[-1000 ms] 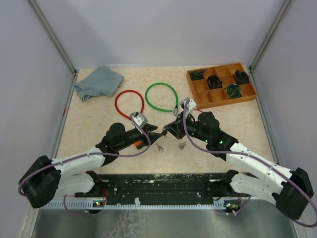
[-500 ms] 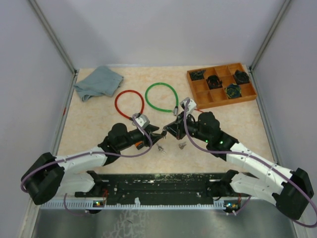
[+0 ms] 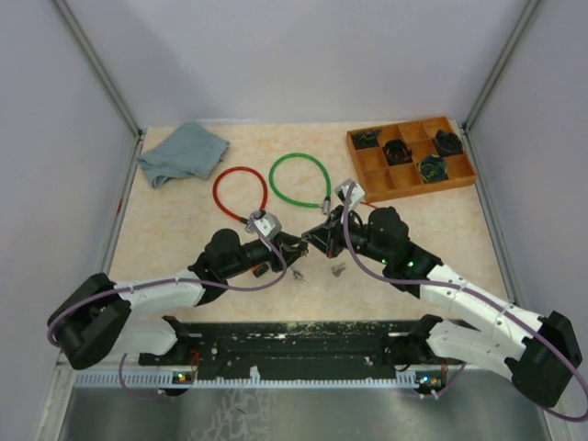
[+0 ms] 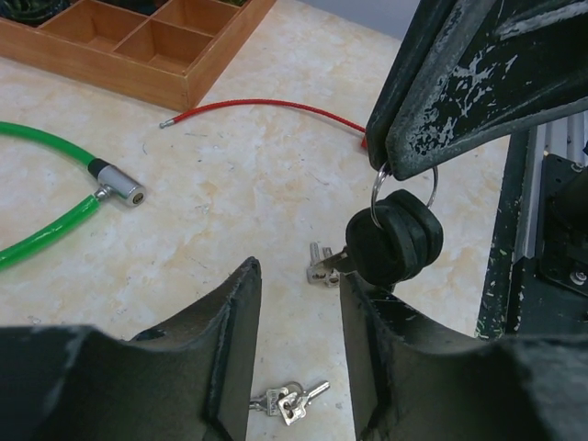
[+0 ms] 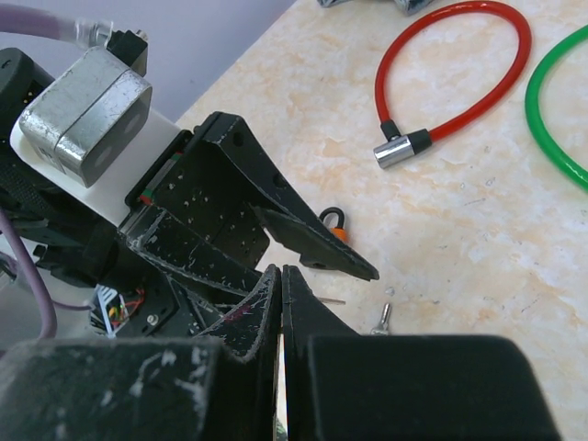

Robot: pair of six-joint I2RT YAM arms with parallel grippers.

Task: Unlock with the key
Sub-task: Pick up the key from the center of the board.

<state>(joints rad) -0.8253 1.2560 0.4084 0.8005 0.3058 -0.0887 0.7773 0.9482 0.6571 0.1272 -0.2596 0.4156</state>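
Observation:
My right gripper (image 3: 310,241) is shut on the ring of a bunch of black-headed keys (image 4: 390,241), which hangs from its fingertips in the left wrist view. My left gripper (image 4: 299,276) is open and empty, its right finger just under the hanging keys; in the top view it (image 3: 294,246) almost meets the right gripper. A small orange padlock (image 5: 333,227) lies on the table beside the left gripper and also shows in the top view (image 3: 260,269). In the right wrist view the right gripper (image 5: 280,271) has its jaws pressed together.
Two loose silver key sets lie on the table (image 4: 285,402) (image 4: 319,266). A red cable lock (image 3: 241,191) and a green cable lock (image 3: 299,179) lie behind the grippers. A wooden compartment tray (image 3: 413,188) stands back right, a grey cloth (image 3: 184,152) back left.
My left gripper has moved right and forward, closing up to the right gripper. The right gripper with the keys has barely moved.

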